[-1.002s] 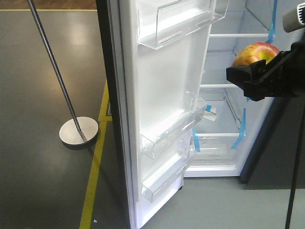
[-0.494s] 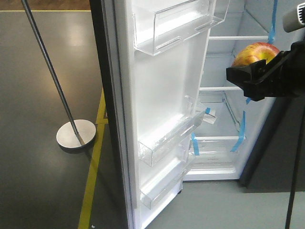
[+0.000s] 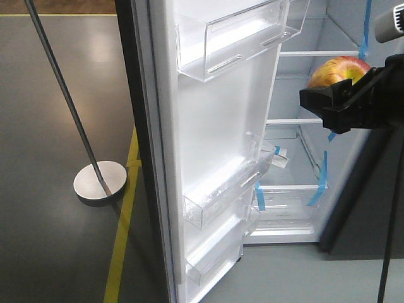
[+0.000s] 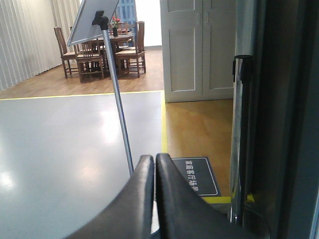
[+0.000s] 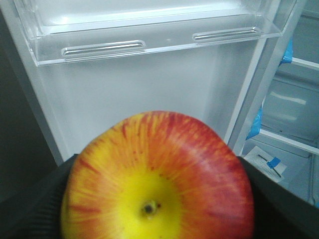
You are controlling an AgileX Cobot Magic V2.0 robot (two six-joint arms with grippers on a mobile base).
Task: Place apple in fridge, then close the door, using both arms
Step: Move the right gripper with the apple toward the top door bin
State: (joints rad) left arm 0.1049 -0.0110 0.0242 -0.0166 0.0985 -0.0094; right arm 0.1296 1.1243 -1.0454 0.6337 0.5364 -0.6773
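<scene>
The right gripper (image 3: pixel 339 95) pinches the apple (image 3: pixel 339 71) before the open fridge (image 3: pixel 297 120) — its door (image 3: pixel 214 145) stands close alongside, where a drifting approach could knock the apple against a clear bin (image 3: pixel 227 47). The left gripper (image 4: pixel 153 172) is pressed together, empty.

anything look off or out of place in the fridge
Mostly tidy. Blue tape strips are stuck over the fridge shelf edges, and a small white taped piece sits askew on a shelf; I cannot tell what it is.
</scene>
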